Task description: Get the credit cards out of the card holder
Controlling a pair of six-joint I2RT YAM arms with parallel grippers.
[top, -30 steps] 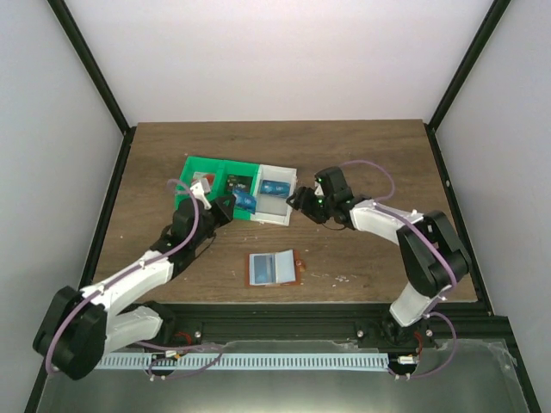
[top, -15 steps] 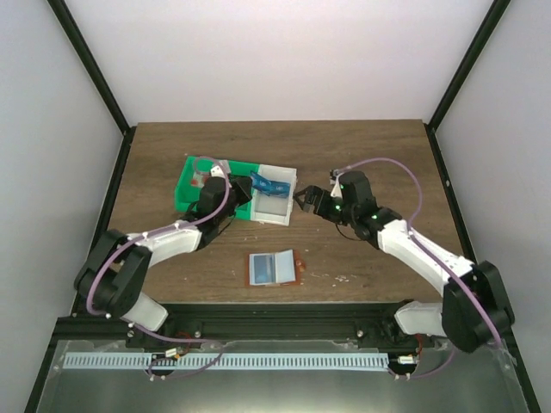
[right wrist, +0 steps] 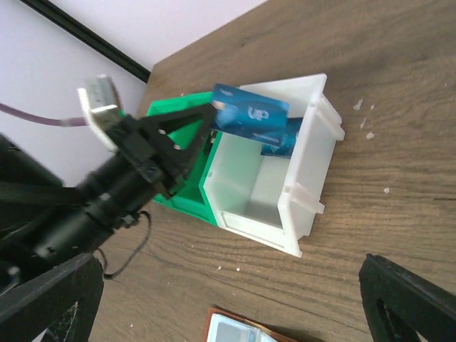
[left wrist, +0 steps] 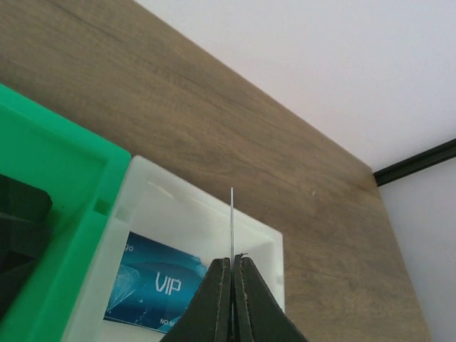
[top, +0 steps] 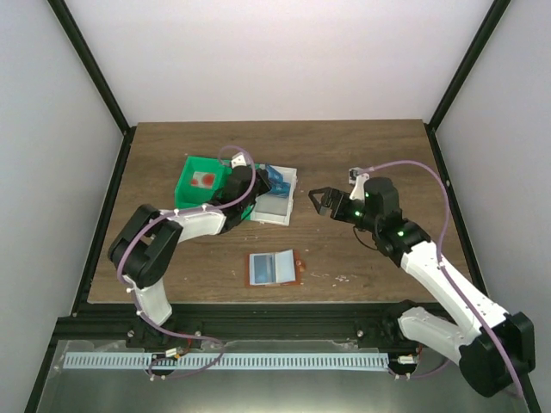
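Lately watched the left claw (left wrist: 231, 265) swing from over the green bin (top: 188, 196) across to the white bin (right wrist: 313, 178), clamped tight on a blue card (right wrist: 249, 112). Found that card held by one end, edge-on in the left wrist view, hanging above the far end of the bin and seemingly clear of the rim. Counted a second card (left wrist: 160, 288) already flat on the white bin's floor, face up with pale lettering.

Marked the right claw (top: 322, 201) gone from part closed at the bin's right wall to spread wide, with nothing between the jaws. Saw it drawn back to the right, apart from the bin, over bare counter (top: 370, 151). Took that to mean a delivery on the right side finished and one on the left about to finish.

Located the card holder (top: 274, 268) lying open near the front edge of the counter, between the two arms, pale lining up. Noted it well apart from both bins and both claws, and not moved over the last second. Could not make out any further card in the pockets from above; too small.

Judged the task well along: two cards out, one binned, one a release away. Reckoned the next need to be a plain opening of the left claw over the bin, card low enough not to skip off the rim. Flagged a risk of the thin card landing on edge against the wall or sliding onto the green side.
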